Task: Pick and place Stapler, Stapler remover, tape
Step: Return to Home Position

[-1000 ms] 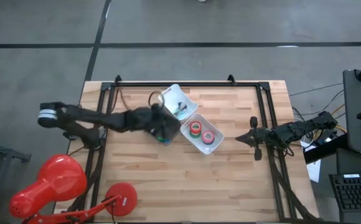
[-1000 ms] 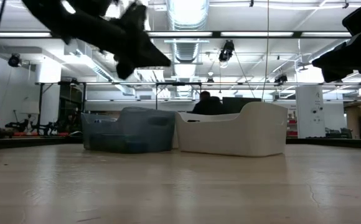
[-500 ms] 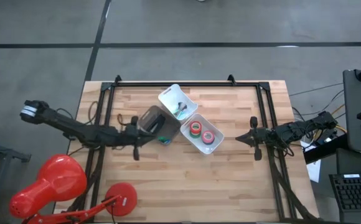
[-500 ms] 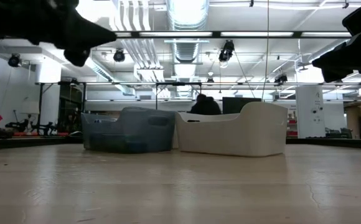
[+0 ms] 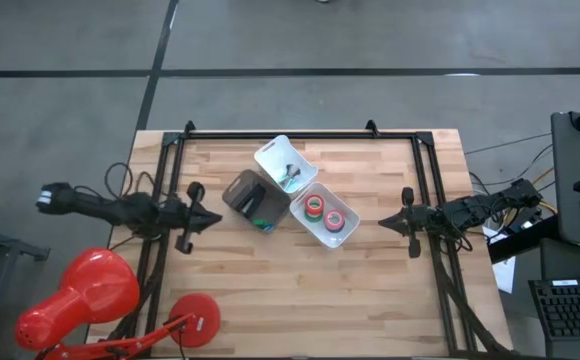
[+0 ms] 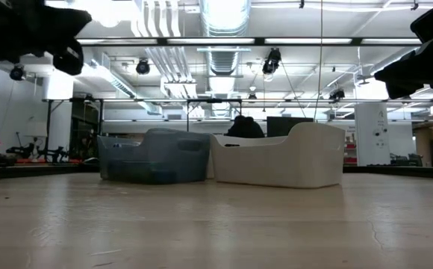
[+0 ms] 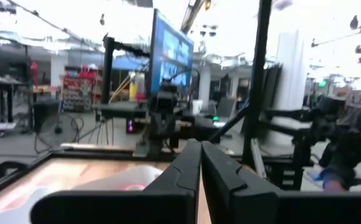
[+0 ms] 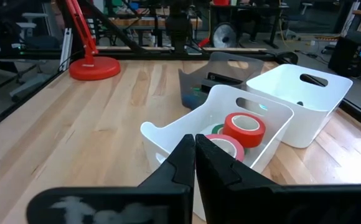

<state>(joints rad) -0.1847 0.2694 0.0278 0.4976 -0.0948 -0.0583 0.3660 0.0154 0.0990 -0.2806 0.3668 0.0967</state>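
Observation:
Three bins stand together mid-table: a smoky grey bin (image 5: 247,194), a white far bin (image 5: 284,164) and a white near bin (image 5: 326,216). Red tape (image 8: 244,128), pink tape (image 8: 224,147) and a green roll under the red one lie in the near white bin. A black stapler (image 8: 221,79) and a blue-green roll (image 8: 193,97) show through the grey bin's wall. A small dark item (image 5: 290,178) lies in the far white bin. My left gripper (image 5: 216,222) hovers shut near the table's left edge. My right gripper (image 5: 382,222) hovers shut right of the bins.
A red desk lamp (image 5: 90,292) stands on the table's near-left corner. A black frame rail (image 5: 280,134) runs along the far edge and down both sides. Bare wood lies between the bins and the near edge. A person (image 6: 245,124) shows in the room beyond.
My left arm has drawn back from above the grey bin toward the table's left edge, its gripper staying raised above the table. The bins and their contents have stayed in place.

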